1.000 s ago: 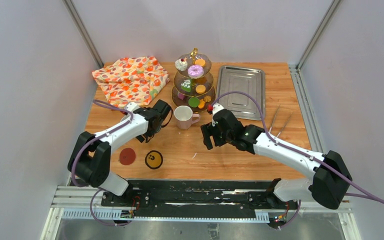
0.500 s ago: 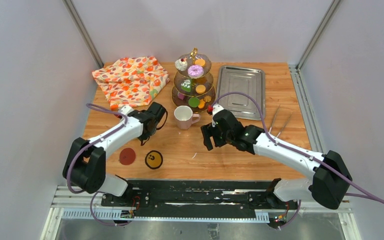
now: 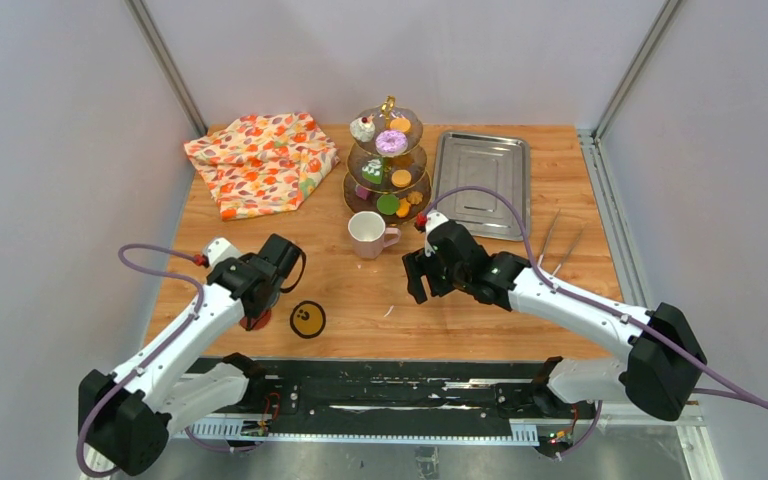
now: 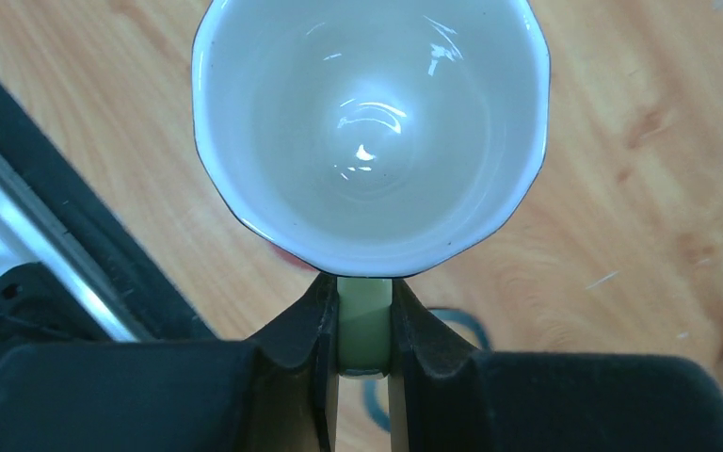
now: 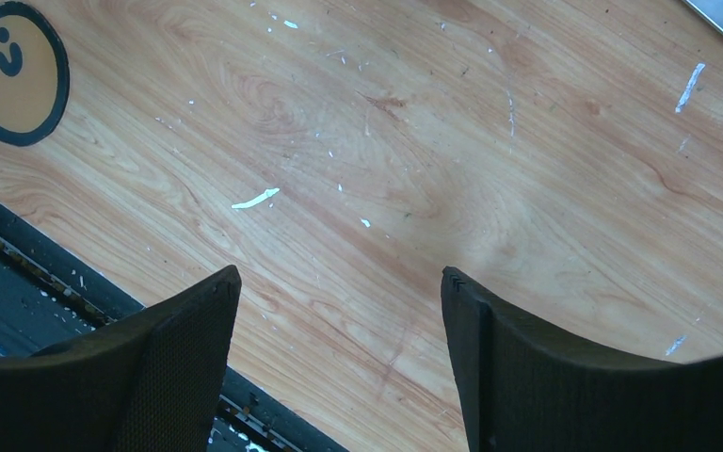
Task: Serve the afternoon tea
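Wood surface (image 3: 460, 300): leaf-print cloth (image 3: 262, 160) back left, steel tray (image 3: 482, 182) back right, tongs (image 3: 549, 237) just right of tray's near end, yellow smiley coaster (image 3: 307, 319) near front edge.

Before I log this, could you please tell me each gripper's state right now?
Left gripper: closed on the handle of the yellow-green mug.
Right gripper: open, holding nothing.

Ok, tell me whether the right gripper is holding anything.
No: the right gripper stands open above the bare wooden table, with nothing in it.
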